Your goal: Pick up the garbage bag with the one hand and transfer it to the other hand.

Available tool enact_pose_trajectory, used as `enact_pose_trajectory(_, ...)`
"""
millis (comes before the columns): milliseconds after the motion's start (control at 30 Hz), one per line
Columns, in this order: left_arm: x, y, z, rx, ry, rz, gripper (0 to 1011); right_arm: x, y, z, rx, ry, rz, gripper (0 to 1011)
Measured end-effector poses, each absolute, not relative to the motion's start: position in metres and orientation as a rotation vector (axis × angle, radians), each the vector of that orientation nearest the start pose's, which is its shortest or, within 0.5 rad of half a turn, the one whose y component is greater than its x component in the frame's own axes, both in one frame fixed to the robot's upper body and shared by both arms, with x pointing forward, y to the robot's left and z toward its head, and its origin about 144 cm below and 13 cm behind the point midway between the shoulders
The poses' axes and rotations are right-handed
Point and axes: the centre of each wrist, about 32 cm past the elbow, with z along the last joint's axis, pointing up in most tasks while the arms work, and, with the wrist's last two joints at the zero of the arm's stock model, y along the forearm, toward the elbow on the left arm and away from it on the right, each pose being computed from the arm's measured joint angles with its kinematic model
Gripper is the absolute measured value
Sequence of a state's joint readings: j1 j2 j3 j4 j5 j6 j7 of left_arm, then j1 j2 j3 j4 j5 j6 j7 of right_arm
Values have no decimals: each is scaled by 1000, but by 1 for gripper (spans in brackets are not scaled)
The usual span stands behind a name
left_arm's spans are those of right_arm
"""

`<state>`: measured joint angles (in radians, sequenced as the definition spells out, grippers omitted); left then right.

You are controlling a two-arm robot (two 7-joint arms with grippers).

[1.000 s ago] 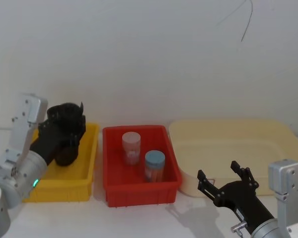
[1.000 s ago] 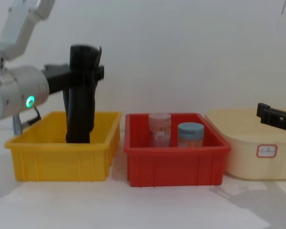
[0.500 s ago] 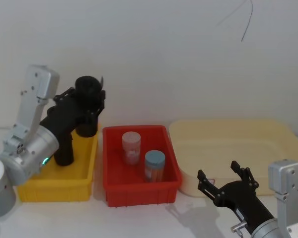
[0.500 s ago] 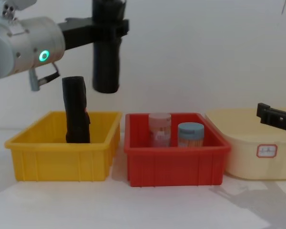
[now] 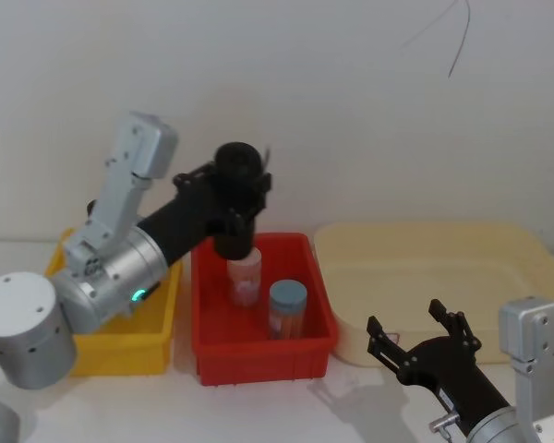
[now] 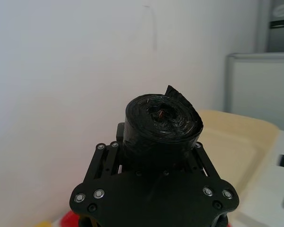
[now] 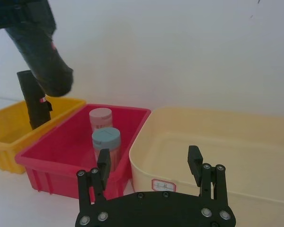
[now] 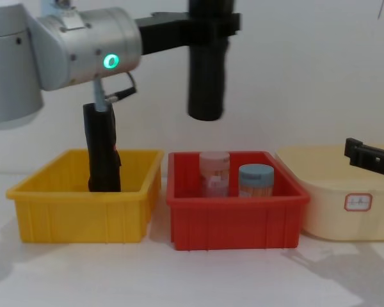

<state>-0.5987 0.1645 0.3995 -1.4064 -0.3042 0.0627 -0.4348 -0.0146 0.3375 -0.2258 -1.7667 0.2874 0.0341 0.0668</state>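
The garbage bag (image 5: 234, 238), a black crinkled roll, hangs upright in the air over the back of the red bin (image 5: 258, 355). My left gripper (image 5: 229, 194) on the silver arm with the green ring light is shut on the bag's upper part. From the chest, the garbage bag (image 8: 206, 83) hangs well above the jars, with the left gripper (image 8: 208, 27) near the top edge. The left wrist view looks onto the garbage bag's rolled end (image 6: 161, 118). My right gripper (image 5: 406, 321) stands open low at the right, in front of the cream tub, far from the bag; it is also open in its own view (image 7: 149, 158).
A second black roll (image 8: 102, 153) stands in the yellow bin (image 8: 83, 217) at the left. The red bin (image 8: 233, 220) holds a pink-lidded jar (image 8: 214, 173) and a blue-lidded jar (image 8: 255, 179). A cream tub (image 5: 480, 277) sits at the right.
My left gripper has lifted the garbage bag out of the yellow bin and carried it rightward to above the red bin. The right gripper has not moved.
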Motion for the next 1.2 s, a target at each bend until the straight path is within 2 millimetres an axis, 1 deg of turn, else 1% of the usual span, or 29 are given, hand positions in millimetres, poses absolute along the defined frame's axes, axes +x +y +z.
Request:
enact_pose_trajectory(367,590,126,1301,-124,-155,584,486,443,-237,1189,26,-75,-1230,1001)
enact_pose_trajectory(400,590,126,1301,-124,-155,584,486,443,-237,1189,26,-75,-1230,1001)
enact_pose_trajectory(500,593,114,1298,-118,-110,525,486,443,-237,1189,26,-75,-1230,1001)
enact_pose_trajectory(700,597,97,1294,-113,-45,446,486,443,-237,1189,26,-75,-1229,1001)
enact_pose_trajectory(900,598,87,1291,-111,-6,409,486,443,-237,1189,26,-75,-1230,1001)
enact_pose_trajectory(1200,597,81,1288,-113,17,393,486,443,-237,1189,26,-75,-1230,1001)
